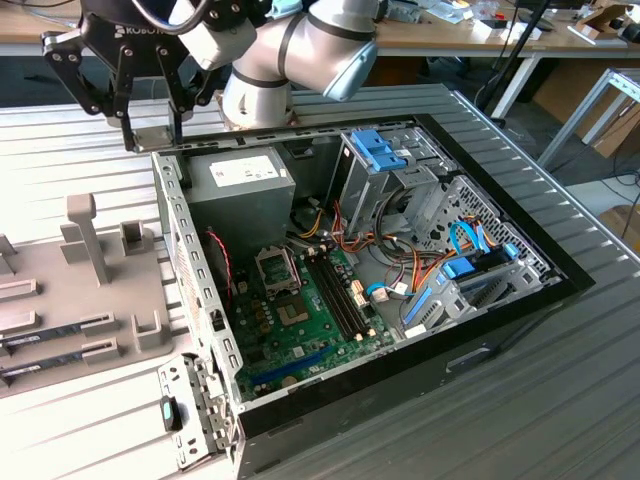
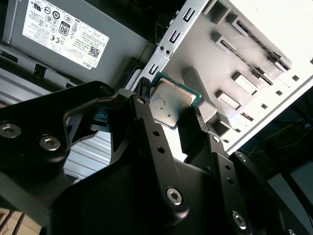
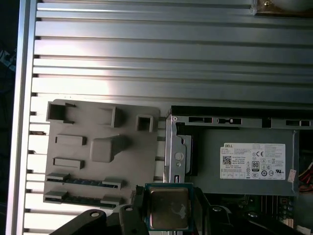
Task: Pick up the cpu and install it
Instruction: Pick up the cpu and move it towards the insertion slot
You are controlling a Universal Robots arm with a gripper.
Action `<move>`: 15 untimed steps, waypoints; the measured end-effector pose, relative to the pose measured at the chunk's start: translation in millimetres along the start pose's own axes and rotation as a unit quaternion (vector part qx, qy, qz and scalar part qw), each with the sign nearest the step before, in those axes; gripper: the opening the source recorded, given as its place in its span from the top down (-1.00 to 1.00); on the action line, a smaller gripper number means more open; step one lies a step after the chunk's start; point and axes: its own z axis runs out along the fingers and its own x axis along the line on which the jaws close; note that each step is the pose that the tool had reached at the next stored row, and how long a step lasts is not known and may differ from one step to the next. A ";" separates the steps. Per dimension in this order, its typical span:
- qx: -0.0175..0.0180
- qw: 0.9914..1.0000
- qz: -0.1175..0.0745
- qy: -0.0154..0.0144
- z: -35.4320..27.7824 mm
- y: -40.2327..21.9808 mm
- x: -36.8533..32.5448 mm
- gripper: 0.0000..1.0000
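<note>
Exterior view, starting at its left: a grey holder tray point(image 1: 60, 300) lies on the ridged metal tabletop point(image 1: 560, 400), with two memory sticks point(image 1: 50, 335) slotted in its near rows. Just beside the tray's far side hangs the black hand point(image 1: 152, 138), poised above the back corner of the open computer case point(image 1: 560, 270) and clear of it. In both wrist views the hand is clamped on the cpu point(image 2: 168, 105), one of its fingers point(image 2: 149, 127) pressing on each of two opposite edges. The chip is held level off the tabletop, silvery top facing the cameras, with a thin green rim showing. In the first wrist view the cpu point(image 3: 168, 208) sits over the case's side wall, between the tray and the power-supply box point(image 1: 245, 180). Further toward the exterior view's right, inside the case, the green motherboard point(image 1: 300, 330) lies flat with its square metal socket point(image 1: 277, 268) well apart from the hand. Beyond that stands the drive cage point(image 1: 385, 165) with blue tabs.
</note>
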 end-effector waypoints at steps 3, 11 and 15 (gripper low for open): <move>0.000 1.000 0.000 0.000 0.1 -0.2 -4.3 0.05; 0.000 1.000 0.000 0.000 0.7 -0.6 -14.8 0.05; 0.000 1.000 0.000 0.000 1.2 -0.9 -22.7 0.05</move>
